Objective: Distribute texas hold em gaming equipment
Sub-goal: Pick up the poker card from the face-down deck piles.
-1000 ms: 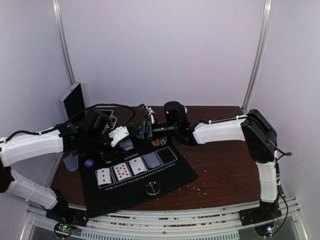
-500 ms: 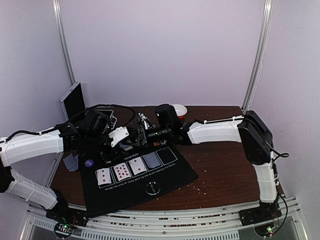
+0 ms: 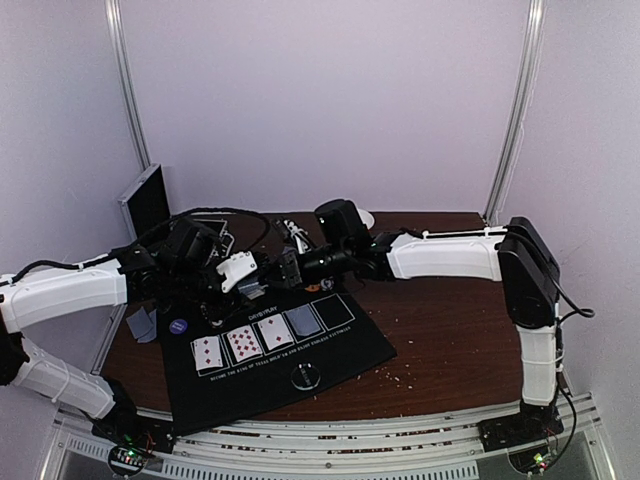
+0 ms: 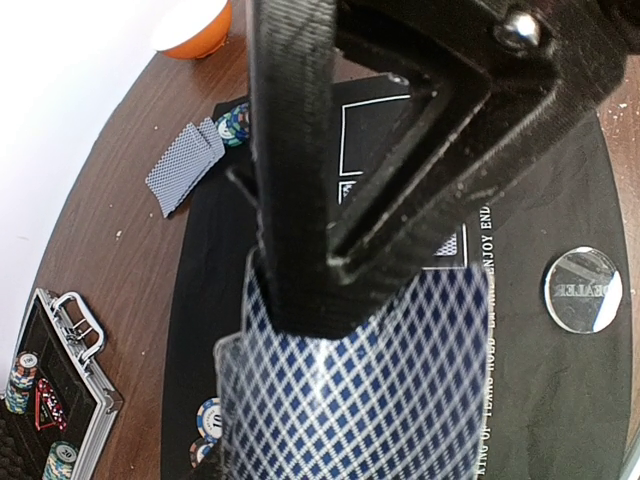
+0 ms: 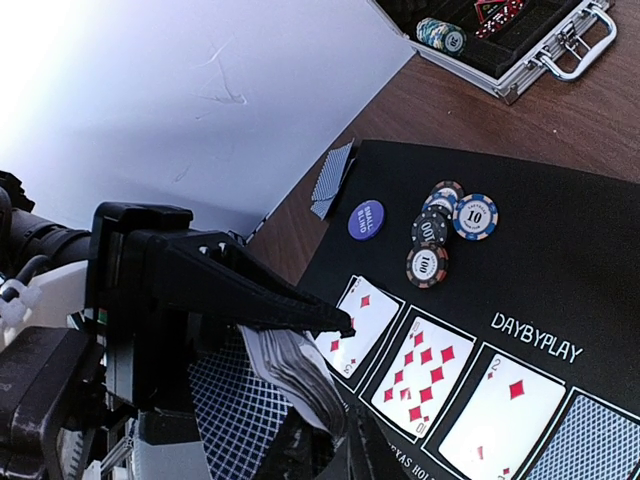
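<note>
My left gripper point(image 3: 243, 278) is shut on a deck of blue-diamond-backed playing cards point(image 4: 370, 400), held above the black five-box mat point(image 3: 340, 350). My right gripper point(image 3: 283, 268) reaches in from the right, and its jaws have closed down on the deck's edge point(image 5: 295, 370); how many cards they pinch is hidden. Three red-pip cards point(image 5: 425, 365) lie face up in the mat's left boxes and one face-down card point(image 3: 302, 320) lies in the fourth. Striped poker chips point(image 5: 440, 235) and a purple disc point(image 5: 367, 220) sit nearby. The clear dealer disc point(image 4: 583, 289) rests on the mat's near part.
An open metal case point(image 5: 500, 35) with chips stands at the back left. A small face-down pile of cards point(image 5: 330, 178) lies off the mat's left edge. The white bowl with an orange base point(image 4: 195, 15) sits at the back. Crumbs dot the wood at the right.
My right arm has hardly moved, but its jaws have narrowed onto the deck's edge. The left arm and its deck have stayed put.
</note>
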